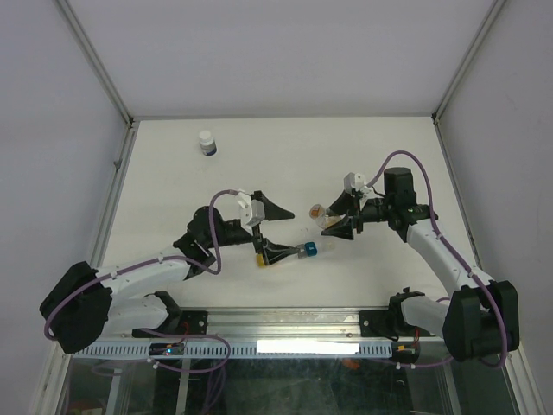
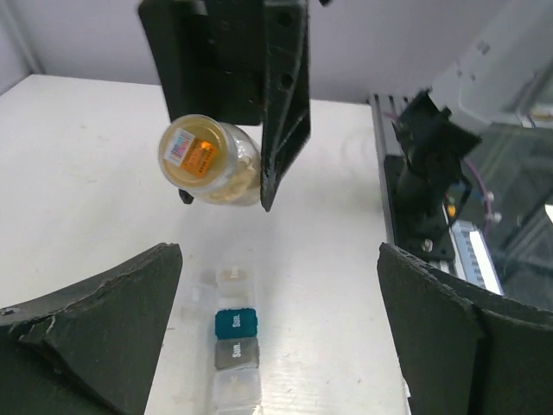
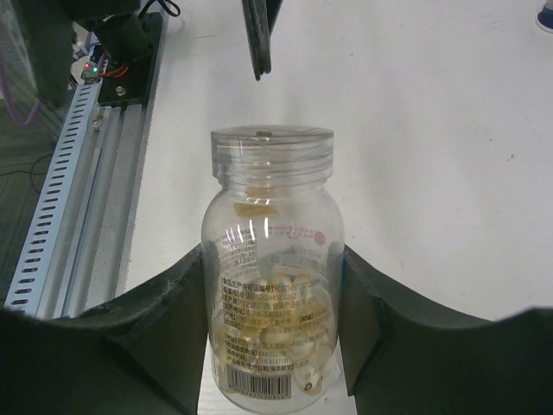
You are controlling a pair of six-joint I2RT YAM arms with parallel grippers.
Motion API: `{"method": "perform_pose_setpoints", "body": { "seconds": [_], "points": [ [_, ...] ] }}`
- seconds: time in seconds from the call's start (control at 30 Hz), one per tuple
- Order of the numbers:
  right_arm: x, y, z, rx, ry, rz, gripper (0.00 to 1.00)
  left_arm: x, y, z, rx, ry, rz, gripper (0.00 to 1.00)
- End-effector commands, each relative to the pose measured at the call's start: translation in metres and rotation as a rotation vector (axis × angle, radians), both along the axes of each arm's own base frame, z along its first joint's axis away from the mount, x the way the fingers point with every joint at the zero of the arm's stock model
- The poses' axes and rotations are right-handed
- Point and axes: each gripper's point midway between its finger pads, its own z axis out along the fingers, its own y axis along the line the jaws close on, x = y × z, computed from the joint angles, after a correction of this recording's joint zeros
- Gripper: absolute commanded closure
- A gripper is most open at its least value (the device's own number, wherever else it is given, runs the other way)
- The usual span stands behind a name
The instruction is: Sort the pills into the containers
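Two grippers. R gripper (image 3: 272,346) clamps clear vial (image 3: 272,259) w/ pills (image 3: 281,333). L gripper (image 2: 278,255) spread wide, holds nothing; pillbox strip (image 2: 235,346), incl. blue cube (image 2: 235,322), lies on table (image 2: 78,173) below, btwn its fingers (image 2: 104,328); vial near strip's far end.

The clear vial (image 3: 272,285) holds pale yellow-tan pills (image 3: 285,337). It carries fine black print and a barcode on its side, and an orange label (image 2: 197,151) with a white barcoded patch on its cap. The strip (image 2: 235,389) has a teal-blue cube (image 2: 235,322) with white lettering, then a grey cube (image 2: 236,353), the rest clear; the top view shows a yellow cube (image 1: 260,258). The left gripper (image 2: 278,259) and right gripper (image 3: 272,259) are black, the cables (image 1: 212,233) purple, the table (image 1: 259,173) white, and the bottle (image 1: 206,143) is dark under a white cap.
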Motion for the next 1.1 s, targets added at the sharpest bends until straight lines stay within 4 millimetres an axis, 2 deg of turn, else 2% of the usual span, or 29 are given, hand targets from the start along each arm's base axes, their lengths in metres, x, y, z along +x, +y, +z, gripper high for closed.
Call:
{"method": "perform_pose_setpoints", "body": {
  "seconds": [0.0,0.03,0.07,0.13,0.3,0.4,0.8,0.97,1.07],
  "points": [
    [0.000,0.004,0.020,0.044,-0.075,0.045,1.00,-0.006,-0.008,0.019,0.000,-0.370,-0.238,0.01],
    [-0.001,0.004,0.019,0.045,-0.073,0.047,1.00,-0.001,-0.012,0.020,0.007,-0.340,-0.261,0.01],
    [-0.001,0.004,0.019,0.044,-0.072,0.047,1.00,0.004,-0.016,0.030,0.001,-0.331,-0.286,0.01],
    [-0.001,0.004,0.019,0.044,-0.074,0.048,1.00,0.009,-0.023,0.032,0.004,-0.304,-0.328,0.01],
    [-0.001,0.004,0.019,0.045,-0.075,0.053,1.00,0.026,-0.032,0.032,-0.003,-0.330,-0.303,0.01],
    [-0.001,0.004,0.019,0.045,-0.074,0.054,1.00,0.031,-0.038,0.025,0.002,-0.316,-0.323,0.04],
    [-0.002,0.004,0.019,0.045,-0.072,0.055,1.00,0.041,-0.051,0.029,-0.040,-0.300,-0.342,0.19],
    [-0.002,0.004,0.019,0.044,-0.072,0.054,1.00,0.044,-0.058,0.027,-0.022,-0.253,-0.374,0.37],
    [-0.002,0.004,0.018,0.043,-0.072,0.052,1.00,0.042,-0.060,0.025,-0.019,-0.244,-0.391,0.39]
  ]
}}
